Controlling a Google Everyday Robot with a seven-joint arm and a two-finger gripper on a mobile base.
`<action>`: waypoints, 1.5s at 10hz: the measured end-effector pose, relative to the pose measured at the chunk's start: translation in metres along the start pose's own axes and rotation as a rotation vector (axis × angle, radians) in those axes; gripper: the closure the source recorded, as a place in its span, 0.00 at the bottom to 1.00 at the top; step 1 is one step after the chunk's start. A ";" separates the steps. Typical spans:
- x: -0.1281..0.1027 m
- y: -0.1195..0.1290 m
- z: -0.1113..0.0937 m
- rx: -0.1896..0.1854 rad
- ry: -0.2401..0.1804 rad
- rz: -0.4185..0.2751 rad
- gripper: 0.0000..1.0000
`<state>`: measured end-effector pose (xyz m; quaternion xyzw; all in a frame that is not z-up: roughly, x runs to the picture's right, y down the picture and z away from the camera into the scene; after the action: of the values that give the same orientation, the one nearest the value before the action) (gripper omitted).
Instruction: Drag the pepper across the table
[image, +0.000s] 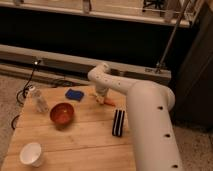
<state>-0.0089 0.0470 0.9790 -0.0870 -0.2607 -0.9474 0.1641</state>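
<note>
Far across the bench (85, 145), the end effector (102, 98) is held low, closed. The pepper (109, 102) is held between its fingers.

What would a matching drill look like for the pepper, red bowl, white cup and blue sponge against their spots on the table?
1 pepper
2 red bowl
3 white cup
4 blue sponge

A near-left corner of the table
B far edge, picture-left of the hand
C at the tip of the shut hand, far centre
D left half, just nearer than the sponge

Pairs: 1-C, 2-D, 3-A, 4-B
</note>
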 end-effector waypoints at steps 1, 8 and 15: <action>-0.003 0.005 0.000 -0.006 -0.007 0.005 0.85; 0.006 0.017 0.006 0.017 0.045 0.079 0.85; 0.048 -0.060 -0.007 0.121 0.206 0.071 0.85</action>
<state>-0.0755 0.0791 0.9570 0.0118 -0.2957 -0.9275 0.2284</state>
